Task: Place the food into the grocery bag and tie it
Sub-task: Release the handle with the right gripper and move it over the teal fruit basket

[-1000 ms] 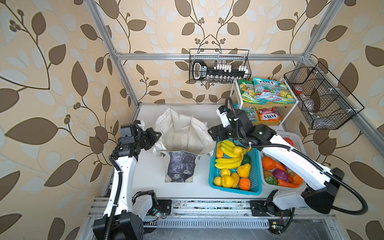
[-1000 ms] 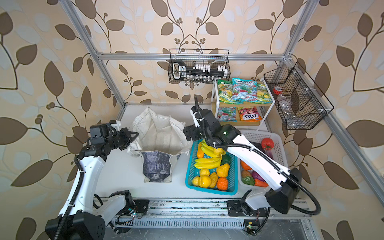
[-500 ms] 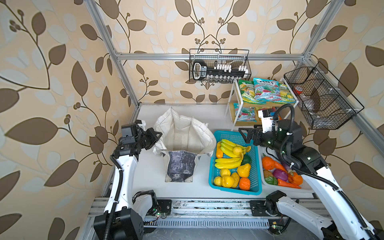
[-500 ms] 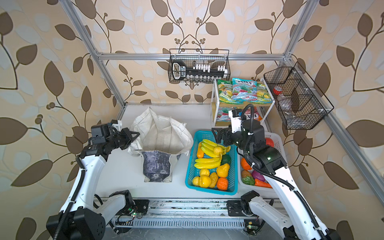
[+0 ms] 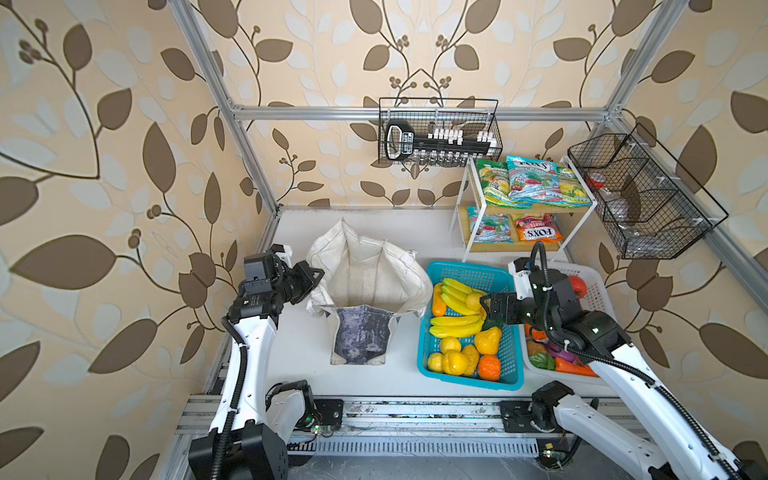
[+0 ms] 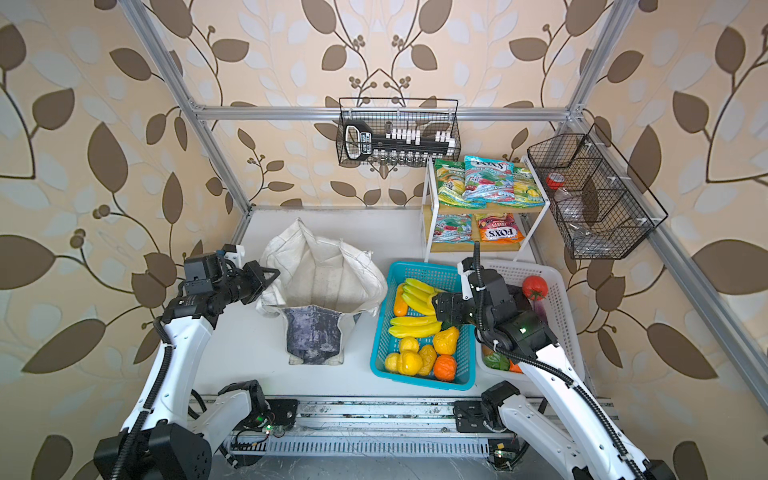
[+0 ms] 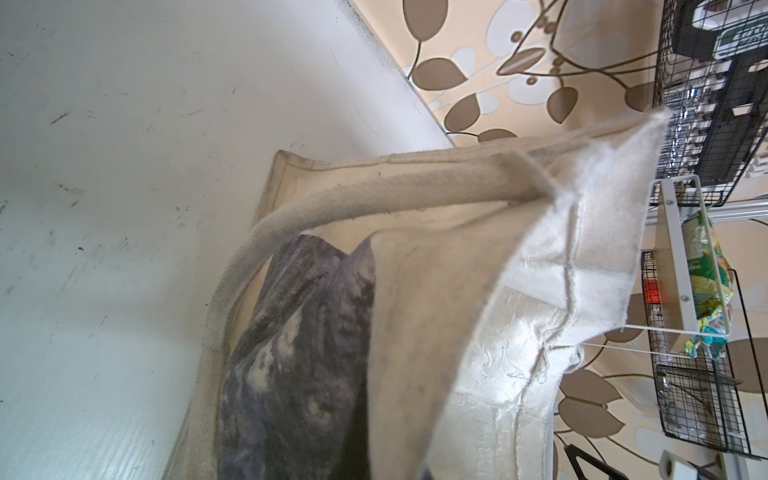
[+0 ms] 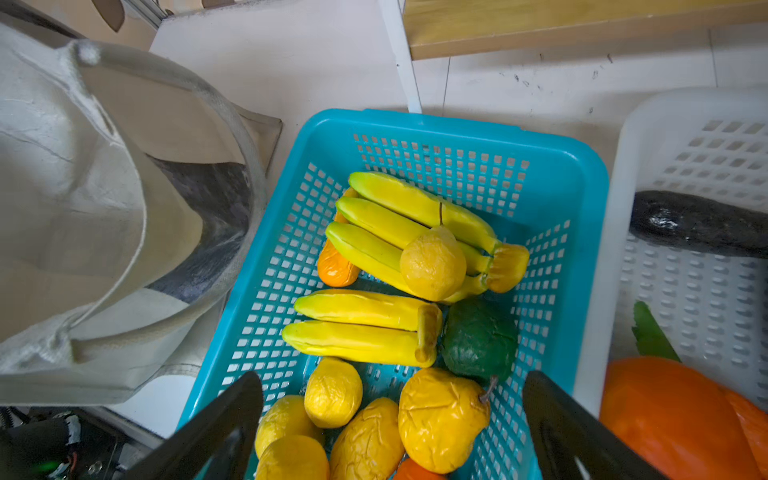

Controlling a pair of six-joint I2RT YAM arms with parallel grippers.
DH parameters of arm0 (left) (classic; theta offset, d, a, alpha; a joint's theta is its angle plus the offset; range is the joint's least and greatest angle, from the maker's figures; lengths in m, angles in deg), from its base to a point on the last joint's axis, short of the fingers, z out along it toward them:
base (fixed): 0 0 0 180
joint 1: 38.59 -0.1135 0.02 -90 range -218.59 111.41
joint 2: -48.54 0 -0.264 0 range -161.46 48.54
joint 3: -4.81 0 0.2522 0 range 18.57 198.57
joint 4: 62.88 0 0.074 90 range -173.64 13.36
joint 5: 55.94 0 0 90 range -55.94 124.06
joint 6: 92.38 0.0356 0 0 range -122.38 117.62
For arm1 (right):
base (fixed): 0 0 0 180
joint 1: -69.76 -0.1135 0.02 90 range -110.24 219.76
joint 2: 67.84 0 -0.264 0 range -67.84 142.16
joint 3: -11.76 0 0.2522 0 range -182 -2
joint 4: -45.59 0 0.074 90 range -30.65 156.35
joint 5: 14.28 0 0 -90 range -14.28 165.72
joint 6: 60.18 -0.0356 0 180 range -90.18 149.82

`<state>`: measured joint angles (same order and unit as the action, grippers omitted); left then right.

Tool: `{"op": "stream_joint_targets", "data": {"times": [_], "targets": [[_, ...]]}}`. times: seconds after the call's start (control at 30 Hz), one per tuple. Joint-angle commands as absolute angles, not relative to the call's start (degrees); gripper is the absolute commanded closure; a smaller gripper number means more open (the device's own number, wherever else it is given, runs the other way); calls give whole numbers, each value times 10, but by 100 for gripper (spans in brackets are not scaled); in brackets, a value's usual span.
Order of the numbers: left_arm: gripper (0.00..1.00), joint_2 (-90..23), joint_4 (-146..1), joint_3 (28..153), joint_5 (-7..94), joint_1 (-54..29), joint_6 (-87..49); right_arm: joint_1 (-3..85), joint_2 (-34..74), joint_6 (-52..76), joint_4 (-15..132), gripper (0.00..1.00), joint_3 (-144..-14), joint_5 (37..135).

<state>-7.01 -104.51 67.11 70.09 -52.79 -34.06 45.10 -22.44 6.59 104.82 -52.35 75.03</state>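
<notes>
Two baskets in front, the blue basket (image 5: 465,379) and the white basket (image 5: 594,291), hold all the toy produce, including two banana bunches (image 8: 374,328) and one dark green fruit (image 8: 478,336), so packing looks unstarted. Over the blue one the right gripper (image 8: 392,376) hangs spread wide and empty; the left gripper (image 5: 311,280) pinches the rim of the grocery bag (image 5: 365,270), open beside it, nothing visible inside. Farthest back, five sweet packets (image 5: 532,183) lie on the shelf (image 5: 515,247); tying is left.
</notes>
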Motion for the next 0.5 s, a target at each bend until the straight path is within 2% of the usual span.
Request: {"op": "stream_joint_targets", "data": {"times": [0.0, 0.1, 0.23, 0.37, 0.47], "targets": [[100, -59, -1046, 669, 709, -525, -328, 416, -224, 45, 1097, 2, -504, 731], [100, -62, -1045, 665, 717, -525, -329, 369, -230, 22, 1116, 4, -497, 700], [100, -63, -1042, 662, 720, -525, -333, 292, -228, -9, 1125, 2, -487, 713], [100, -60, -1042, 660, 718, -525, -333, 227, -220, -52, 1091, 0, -463, 765], [100, -62, -1045, 660, 716, -525, -330, 170, -212, -90, 1075, 0, -454, 745]]}}
